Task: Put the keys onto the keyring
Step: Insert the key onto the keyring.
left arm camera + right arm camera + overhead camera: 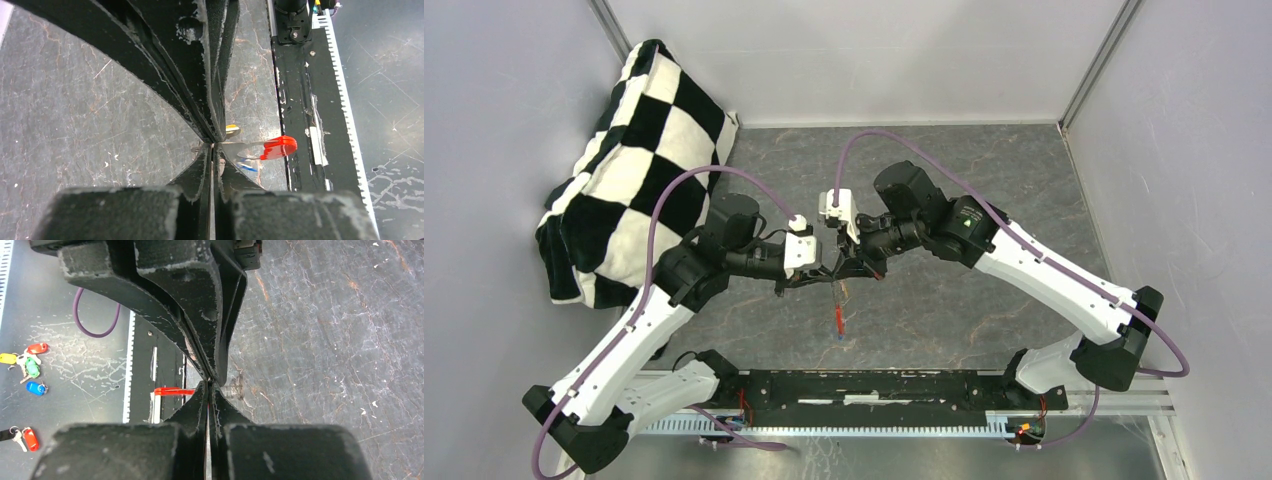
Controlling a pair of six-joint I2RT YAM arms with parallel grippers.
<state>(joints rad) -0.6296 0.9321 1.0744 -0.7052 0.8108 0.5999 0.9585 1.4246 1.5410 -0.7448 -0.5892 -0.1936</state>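
The left tool [212, 150] and right tool [209, 385] were both closed, tips meeting. A small red round keyring [280, 147] hung just beyond them beside slim grey metal keys [240, 148]. The keys were gripped at the tool tips.

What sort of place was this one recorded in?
Probably a lab robot test cell, not a home: plain grey walls with metal corner posts box in the table, and a black mounting rail lines its near edge.
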